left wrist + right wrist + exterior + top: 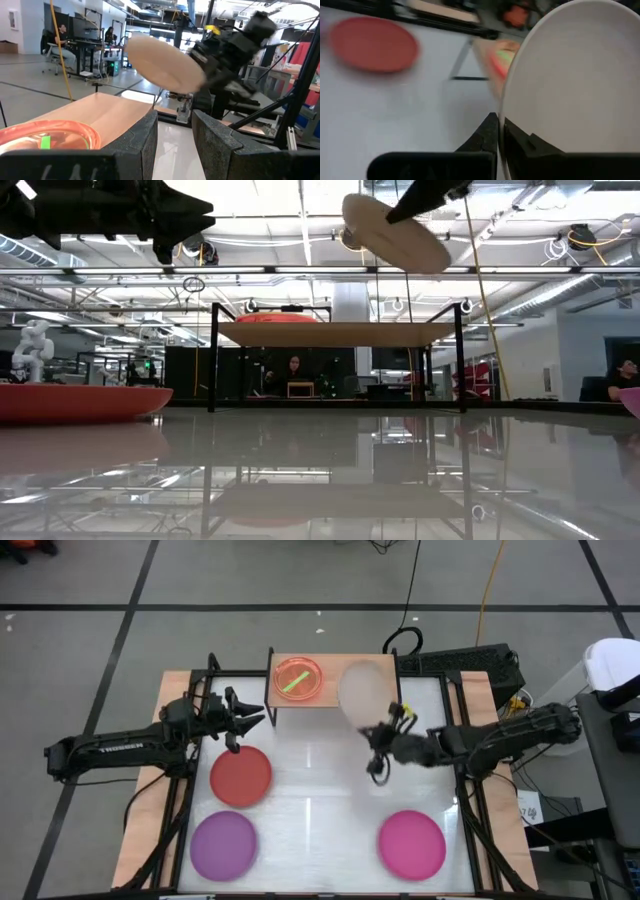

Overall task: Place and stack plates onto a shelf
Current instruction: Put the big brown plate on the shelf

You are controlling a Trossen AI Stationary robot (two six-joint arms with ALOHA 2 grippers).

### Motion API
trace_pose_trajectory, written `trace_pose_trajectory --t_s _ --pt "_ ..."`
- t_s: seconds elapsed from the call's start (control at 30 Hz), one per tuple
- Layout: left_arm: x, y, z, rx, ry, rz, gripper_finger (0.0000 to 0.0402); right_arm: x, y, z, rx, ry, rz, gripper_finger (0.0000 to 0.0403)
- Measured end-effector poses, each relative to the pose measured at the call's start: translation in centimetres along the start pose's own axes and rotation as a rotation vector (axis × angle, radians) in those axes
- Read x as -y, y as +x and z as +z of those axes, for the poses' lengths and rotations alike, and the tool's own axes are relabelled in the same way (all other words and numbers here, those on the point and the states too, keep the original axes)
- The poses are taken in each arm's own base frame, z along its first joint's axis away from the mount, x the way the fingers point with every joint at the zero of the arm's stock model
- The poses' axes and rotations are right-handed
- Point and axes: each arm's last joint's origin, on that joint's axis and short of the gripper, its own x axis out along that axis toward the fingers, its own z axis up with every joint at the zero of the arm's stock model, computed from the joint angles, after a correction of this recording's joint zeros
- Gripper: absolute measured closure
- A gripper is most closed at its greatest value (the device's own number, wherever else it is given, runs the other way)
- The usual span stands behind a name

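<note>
The light-wood shelf stands at the table's far edge. On its left part lies an orange plate with a thin green stick in it. My right gripper is shut on a beige plate, held in the air over the shelf's right part. The low view shows that plate tilted, well above the shelf board. My left gripper hovers open just off the shelf's left near corner and touches nothing. Red, purple and magenta plates lie flat on the table. My right gripper pinches the beige plate's rim at its near edge, one finger on each face. The fingers come from the table's right side, pointing toward the shelf. The plate is lifted clear and tilted, its free edge higher.
The shelf's black metal legs and a black frame run along the table's sides. The white tabletop lies bare between the red and magenta plates. People sit at desks in the room beyond.
</note>
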Motion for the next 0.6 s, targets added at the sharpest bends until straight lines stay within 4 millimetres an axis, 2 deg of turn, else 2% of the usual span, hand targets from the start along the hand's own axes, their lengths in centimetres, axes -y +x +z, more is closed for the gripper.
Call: trace_pose_trajectory --t_s 0.1,0.3,0.47,0.6 --pt "0.0 0.0 0.0 0.0 0.006 0.0 0.0275 2.2 1.9 0.0 -0.018 -0.005 -0.047 0.0402" --pt "0.0 0.0 0.0 0.0 0.023 0.001 0.0275 5.6 6.0 -1.2 -0.074 0.041 0.007 0.0403" --pt "0.0 0.0 0.0 0.001 0.032 0.003 0.0275 6.8 8.6 -2.6 -0.143 0.067 0.063 0.0403" --pt "0.0 0.0 0.0 0.0 0.033 0.003 0.0275 6.7 9.7 -3.3 -0.185 0.064 0.067 0.0403"
